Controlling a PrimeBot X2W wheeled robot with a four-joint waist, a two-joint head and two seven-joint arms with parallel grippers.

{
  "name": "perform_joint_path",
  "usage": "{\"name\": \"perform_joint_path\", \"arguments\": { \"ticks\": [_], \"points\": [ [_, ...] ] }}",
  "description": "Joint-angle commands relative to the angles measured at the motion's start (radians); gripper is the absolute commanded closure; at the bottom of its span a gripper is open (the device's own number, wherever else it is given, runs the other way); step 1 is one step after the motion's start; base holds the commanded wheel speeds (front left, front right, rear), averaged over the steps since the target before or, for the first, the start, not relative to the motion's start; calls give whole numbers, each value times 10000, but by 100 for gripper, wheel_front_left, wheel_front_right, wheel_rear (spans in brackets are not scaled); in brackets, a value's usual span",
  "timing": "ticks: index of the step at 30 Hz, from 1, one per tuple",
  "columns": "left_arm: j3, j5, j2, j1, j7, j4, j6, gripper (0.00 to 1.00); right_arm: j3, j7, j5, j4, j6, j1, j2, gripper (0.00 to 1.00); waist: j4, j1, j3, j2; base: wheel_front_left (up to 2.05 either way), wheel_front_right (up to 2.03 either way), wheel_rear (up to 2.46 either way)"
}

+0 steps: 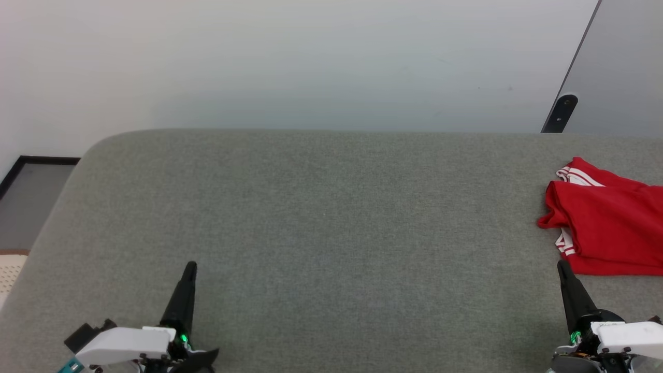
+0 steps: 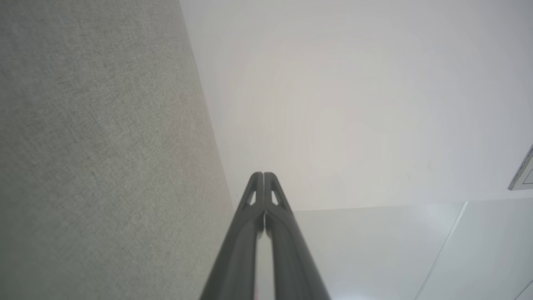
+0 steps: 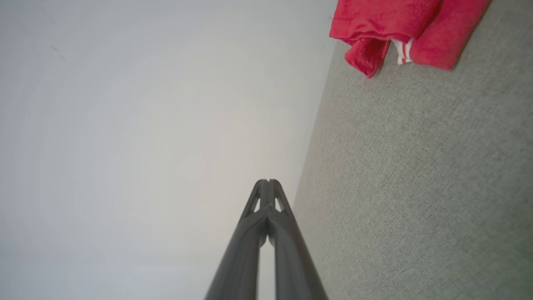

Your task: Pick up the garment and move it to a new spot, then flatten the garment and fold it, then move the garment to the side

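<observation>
The garment is a red shirt with white-red striped trim, folded into a compact pile at the far right of the grey padded table, partly cut off by the frame edge. It appears again at the top of the right wrist view, garment. My right gripper is shut and empty, its tip just short of the garment's near edge. My left gripper is shut and empty over the table's lower left. Both wrist views show the fingers pressed together, left gripper, right gripper.
The grey fabric table spans the view, with a rounded far-left corner. Behind it stands a pale wall. A grey panel with a black fitting is at the upper right. Dark-framed floor lies off the table's left side.
</observation>
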Motion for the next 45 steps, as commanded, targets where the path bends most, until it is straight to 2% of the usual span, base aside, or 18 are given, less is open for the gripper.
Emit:
{"name": "perform_joint_path", "arguments": {
  "ticks": [1, 11, 45],
  "points": [
    [38, -178, -16, -130, 50, -37, 3, 100, -26, 47, 125, -70, -9, -138, 39, 100, -2, 0, 10, 0, 0, 0, 0],
    [97, -759, -48, -209, 208, -40, 3, 100, -70, 208, 759, -143, -10, -182, 63, 100, -15, 0, 118, 0, 0, 0, 0],
    [92, -739, -47, -198, 199, -37, 3, 100, -63, 204, 738, -137, -10, -181, 60, 100, -15, 0, 118, 0, 0, 0, 0]
  ]
}}
